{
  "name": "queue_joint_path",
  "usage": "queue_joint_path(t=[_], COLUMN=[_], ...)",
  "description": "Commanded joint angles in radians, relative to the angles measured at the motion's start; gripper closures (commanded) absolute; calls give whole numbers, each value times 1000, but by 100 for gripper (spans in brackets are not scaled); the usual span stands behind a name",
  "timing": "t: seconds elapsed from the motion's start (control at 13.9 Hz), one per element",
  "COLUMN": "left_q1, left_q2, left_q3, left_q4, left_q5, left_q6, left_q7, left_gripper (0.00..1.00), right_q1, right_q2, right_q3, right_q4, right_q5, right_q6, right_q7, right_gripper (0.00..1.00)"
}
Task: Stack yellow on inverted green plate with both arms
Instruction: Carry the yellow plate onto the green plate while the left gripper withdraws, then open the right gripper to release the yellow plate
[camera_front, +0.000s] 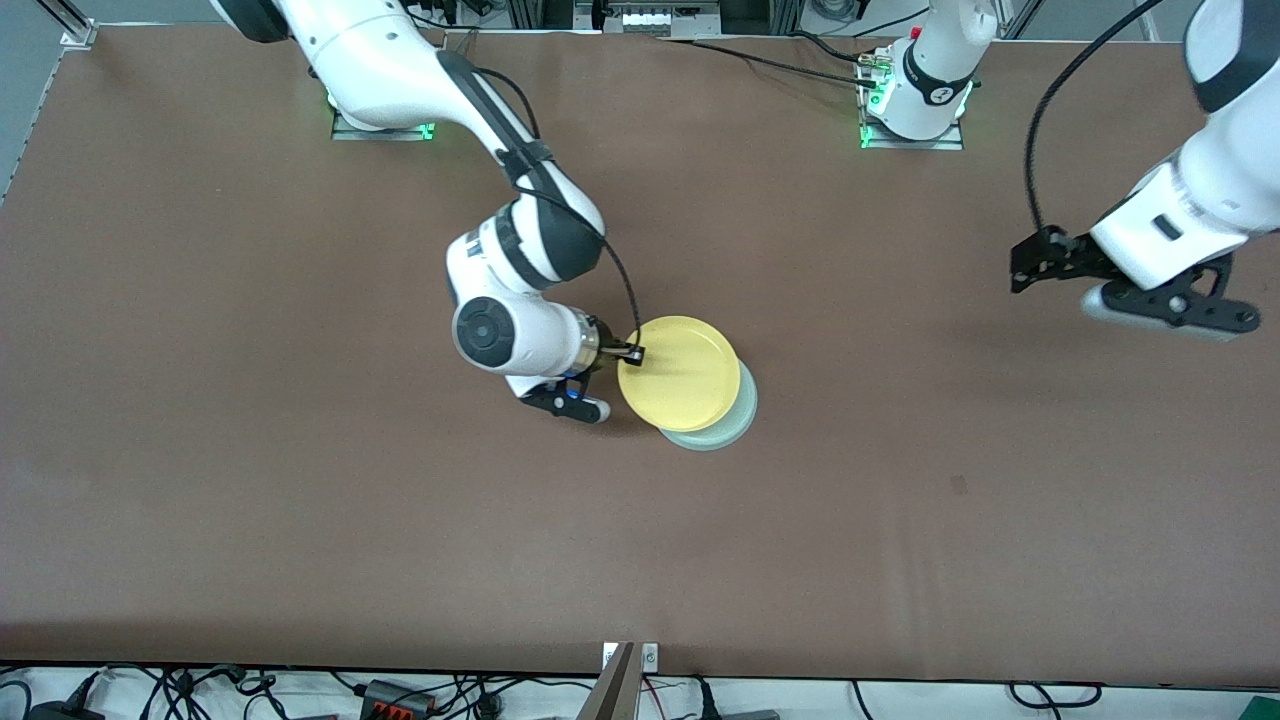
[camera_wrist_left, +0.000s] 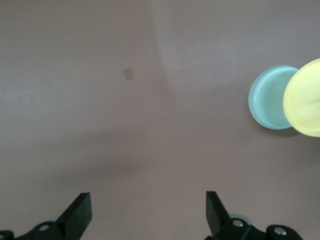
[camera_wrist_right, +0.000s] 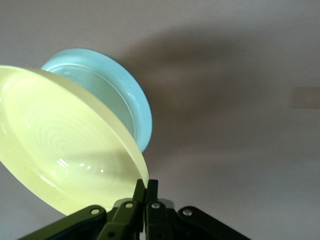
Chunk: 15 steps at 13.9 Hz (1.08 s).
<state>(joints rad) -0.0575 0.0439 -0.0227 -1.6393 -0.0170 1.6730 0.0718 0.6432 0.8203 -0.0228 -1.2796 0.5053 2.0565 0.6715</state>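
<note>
Brown matting covers the counter (camera_front: 300, 520) across the front view. Just below the frame's centre, the right end effector (camera_front: 634, 353) is clenched on the rim of the yellow plate (camera_front: 680, 373). That edge grip leaves the plate's underside free to come down on the pale mint-green plate (camera_front: 735, 415), which lies underneath, showing only as a crescent at the lower right. At the frame's right edge the left end effector (camera_front: 1035, 262) moves over bare counter, well apart from the plates.

Seen from the left wrist, its released fingers (camera_wrist_left: 80, 212) stand wide at the bottom, both plates at the right edge, overlapping.

Seen from the right wrist, closed fingertips (camera_wrist_right: 145, 192) pinch the yellow rim at bottom centre; the plate is tilted, apparently not yet settled, green plate (camera_wrist_right: 135, 100) partly covered at upper left.
</note>
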Motion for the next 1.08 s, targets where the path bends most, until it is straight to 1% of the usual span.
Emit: queue_joint_path(t=[0.0, 0.14, 0.29, 0.36, 0.57, 0.72, 0.93, 1.0], left_q1=[-7, -7, -7, -11, -18, -13, -2, -2], left_q2=[-105, -130, -139, -154, -151, -138, -130, -128], left_q3=[29, 40, 46, 47, 50, 53, 52, 52], left_q4=[-148, -148, -149, -148, -139, -116, -116, -108], left_q5=[-29, -26, -26, -28, -31, -31, -29, -29], left_q6=[89, 94, 88, 83, 50, 36, 28, 7], left_q7=[11, 6, 19, 13, 17, 19, 20, 25], left_gripper=[0, 0, 0, 0, 0, 0, 0, 0], right_q1=[19, 21, 21, 22, 36, 41, 41, 41], right_q2=[45, 75, 103, 111, 137, 138, 137, 137], right_q3=[-8, -2, 0, 0, 0, 0, 0, 0], right_q4=[43, 84, 115, 115, 114, 109, 102, 95], right_q5=[33, 67, 71, 71, 73, 75, 85, 85], right_q6=[49, 60, 62, 68, 97, 96, 83, 85], right_q7=[37, 42, 43, 45, 40, 39, 31, 31], right_gripper=[100, 100, 100, 100, 100, 100, 100, 100])
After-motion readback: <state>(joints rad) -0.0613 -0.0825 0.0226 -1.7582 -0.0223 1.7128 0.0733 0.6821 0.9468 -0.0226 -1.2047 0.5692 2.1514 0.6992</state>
